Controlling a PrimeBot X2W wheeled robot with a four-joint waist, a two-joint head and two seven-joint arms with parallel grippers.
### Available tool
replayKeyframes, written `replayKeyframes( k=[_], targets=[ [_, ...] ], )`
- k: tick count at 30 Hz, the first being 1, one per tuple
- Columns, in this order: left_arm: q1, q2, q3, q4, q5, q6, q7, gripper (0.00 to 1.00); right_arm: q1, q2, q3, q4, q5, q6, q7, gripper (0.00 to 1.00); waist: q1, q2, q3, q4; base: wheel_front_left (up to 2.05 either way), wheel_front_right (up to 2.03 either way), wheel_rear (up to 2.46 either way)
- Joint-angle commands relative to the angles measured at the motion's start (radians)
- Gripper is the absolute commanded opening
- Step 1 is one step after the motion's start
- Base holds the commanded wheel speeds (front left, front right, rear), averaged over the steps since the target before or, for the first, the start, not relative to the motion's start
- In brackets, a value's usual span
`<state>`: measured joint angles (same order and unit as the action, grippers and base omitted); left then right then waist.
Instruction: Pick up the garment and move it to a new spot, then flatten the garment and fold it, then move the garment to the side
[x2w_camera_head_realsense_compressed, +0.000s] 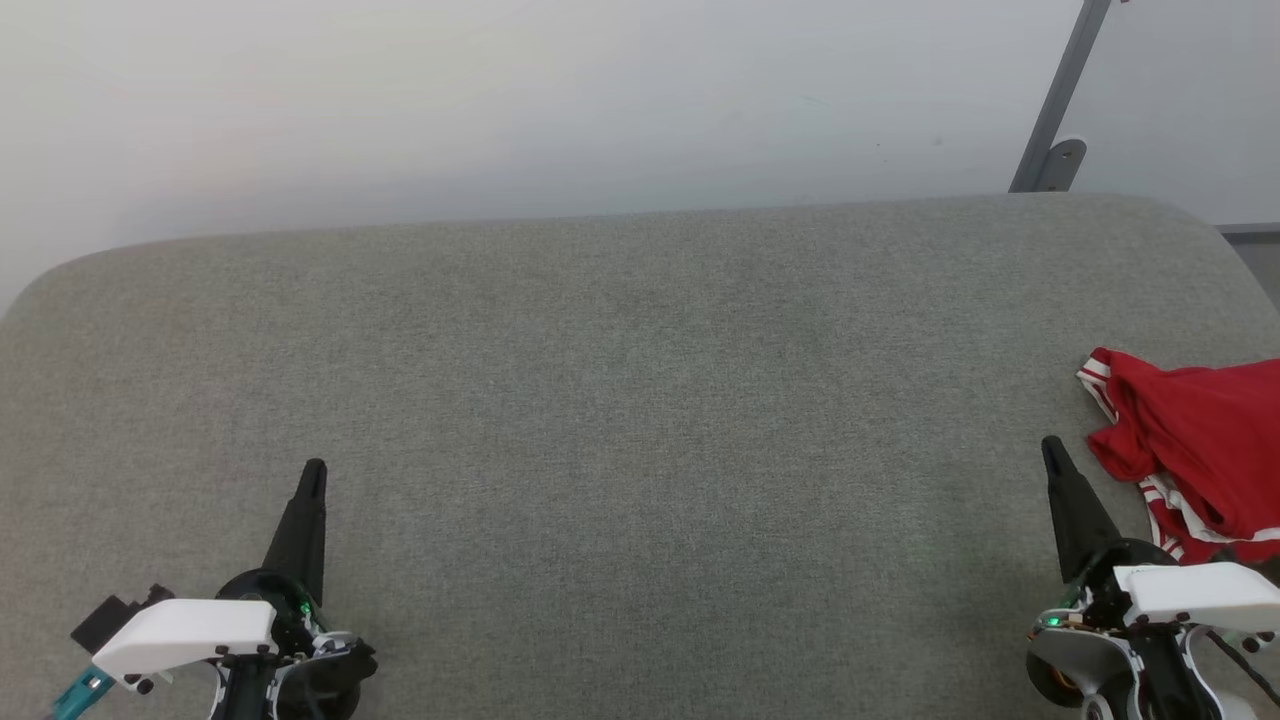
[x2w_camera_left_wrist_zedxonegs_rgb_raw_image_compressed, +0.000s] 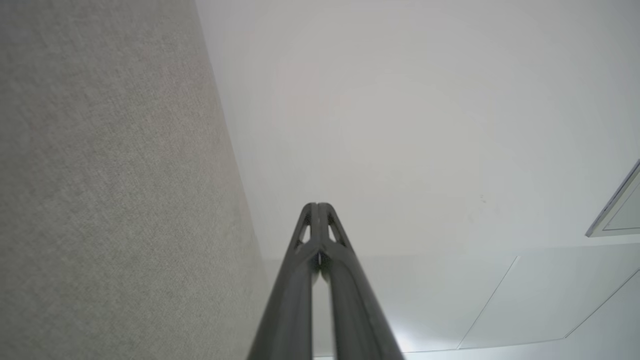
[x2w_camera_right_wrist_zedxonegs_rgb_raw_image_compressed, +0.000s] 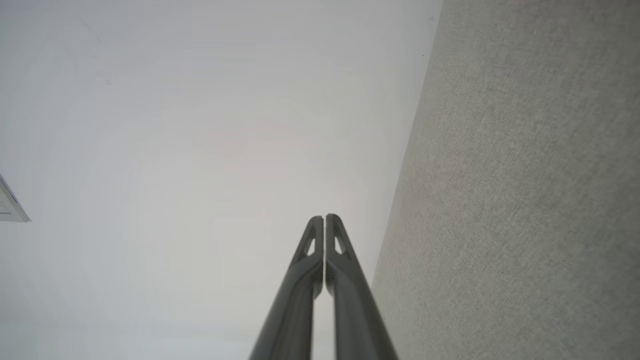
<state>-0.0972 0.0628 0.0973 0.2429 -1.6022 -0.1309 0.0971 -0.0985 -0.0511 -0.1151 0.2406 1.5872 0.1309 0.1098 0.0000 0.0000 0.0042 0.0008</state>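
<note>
**Left gripper (x2w_camera_head_realsense_compressed: 313, 478) and right gripper (x2w_camera_head_realsense_compressed: 1053, 452) both pressed together, holding nothing**

Grey woven upholstery (x2w_camera_head_realsense_compressed: 640, 400) spreads across nearly the whole head view, a broad padded surface with rounded far corners. Behind it stands a pale wall (x2w_camera_head_realsense_compressed: 500, 100), with a slanted grey metal strut (x2w_camera_head_realsense_compressed: 1062, 95) at the upper right. The red jersey (x2w_camera_head_realsense_compressed: 1200, 440) lies crumpled in a heap at the surface's right side, cut off by the picture's edge, with its red-and-white striped trim showing along the left and lower folds. The right gripper points up the view just beside the heap's left edge, apart from it. The left gripper sits at the lower left, well apart from the jersey. In each wrist view the 2 dark fingers meet at their tips over bare upholstery and wall.
</note>
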Motion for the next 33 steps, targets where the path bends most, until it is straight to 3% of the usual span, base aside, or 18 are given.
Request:
replayKeyframes(
  k=[1, 33],
  targets=[
    [-0.016, -0.003, 0.004, 0.002, -0.012, 0.0, 0.006, 0.0, -0.016, 0.001, 0.001, 0.005, 0.016, 0.0, 0.005, 0.0, 0.0, 0.0, 0.0, 0.0, 0.0, 0.0, 0.0],
    [-0.017, -0.008, 0.01, 0.003, -0.018, 0.0, 0.014, 0.0, -0.013, 0.002, 0.002, 0.006, 0.027, 0.0, 0.006, 0.0, 0.0, 0.0, -0.001, -0.001, 0.0, 0.0, 0.0]
  ],
)
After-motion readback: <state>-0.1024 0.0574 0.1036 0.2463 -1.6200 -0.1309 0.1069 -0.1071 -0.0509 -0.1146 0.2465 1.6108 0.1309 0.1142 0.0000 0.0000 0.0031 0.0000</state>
